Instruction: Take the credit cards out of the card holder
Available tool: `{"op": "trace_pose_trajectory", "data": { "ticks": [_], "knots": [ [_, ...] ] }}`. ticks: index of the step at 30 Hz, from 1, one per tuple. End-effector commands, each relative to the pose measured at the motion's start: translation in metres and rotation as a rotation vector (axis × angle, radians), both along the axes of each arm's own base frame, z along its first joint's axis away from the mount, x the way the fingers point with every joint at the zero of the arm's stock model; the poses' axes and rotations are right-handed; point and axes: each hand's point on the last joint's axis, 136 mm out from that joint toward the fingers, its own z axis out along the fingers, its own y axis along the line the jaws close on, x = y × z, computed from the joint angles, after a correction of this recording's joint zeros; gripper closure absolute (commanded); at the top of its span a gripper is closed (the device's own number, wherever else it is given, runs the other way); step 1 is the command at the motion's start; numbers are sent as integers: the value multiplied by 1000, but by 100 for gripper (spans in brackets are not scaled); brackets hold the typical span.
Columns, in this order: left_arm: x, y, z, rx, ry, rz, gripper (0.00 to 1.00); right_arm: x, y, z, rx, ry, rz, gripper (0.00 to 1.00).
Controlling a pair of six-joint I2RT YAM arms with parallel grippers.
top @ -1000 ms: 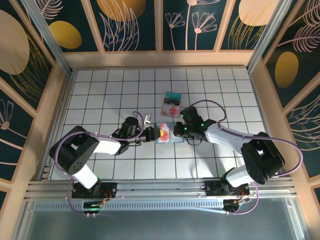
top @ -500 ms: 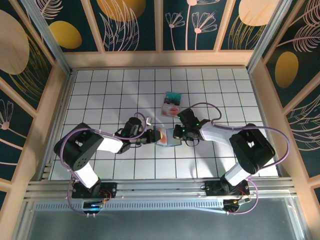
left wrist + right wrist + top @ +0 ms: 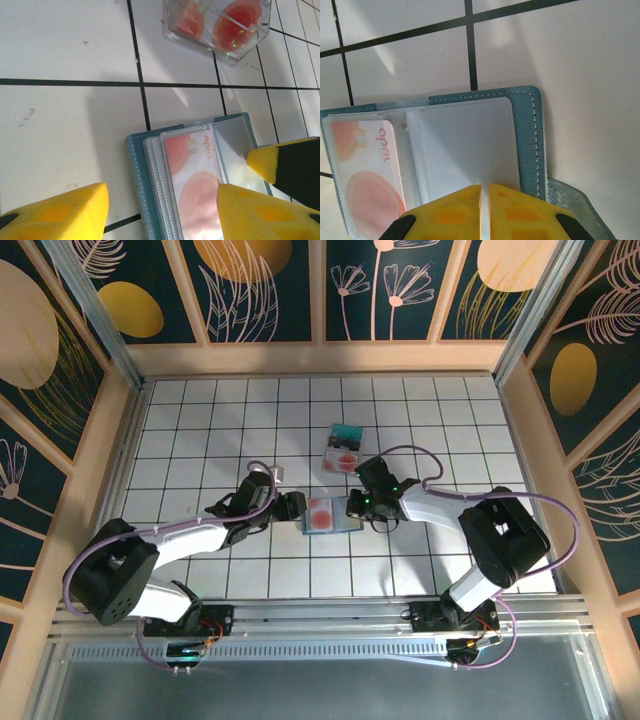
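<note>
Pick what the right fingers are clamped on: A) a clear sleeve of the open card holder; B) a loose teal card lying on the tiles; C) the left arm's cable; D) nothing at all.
A: the right fingers meet on a clear sleeve of the card holder, which lies open.

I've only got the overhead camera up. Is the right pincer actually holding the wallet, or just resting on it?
Observer: Holding it. On the right wrist camera the right pincer is shut on a clear sleeve of the wallet, with the thin sheet nipped between its fingers.
Operator: And the left one, is it open?
Observer: Yes. On the left wrist camera the left pincer has its fingers spread wide over the wallet's edge, clamping nothing.
Operator: Any card inside?
Observer: A pink card with a red blotch sits tucked under clear plastic in the wallet.
</note>
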Motion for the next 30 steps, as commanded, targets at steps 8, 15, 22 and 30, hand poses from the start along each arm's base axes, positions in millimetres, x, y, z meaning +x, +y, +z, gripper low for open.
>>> {"op": "trace_pose_trajectory", "data": {
  "ticks": [8,15,22,30],
  "knots": [
    [-11,-17,-13,69,7,-32,48,15,13,49,97,-102,-32,78],
    [-6,-18,-26,81,12,-15,51,18,35,62,190,-113,-8,64],
    [-5,-25,-33,48,15,-22,56,9,55,40,200,-53,31,63],
    [-7,-22,-43,54,32,-14,62,1,63,19,204,4,43,63]
  ]
}}
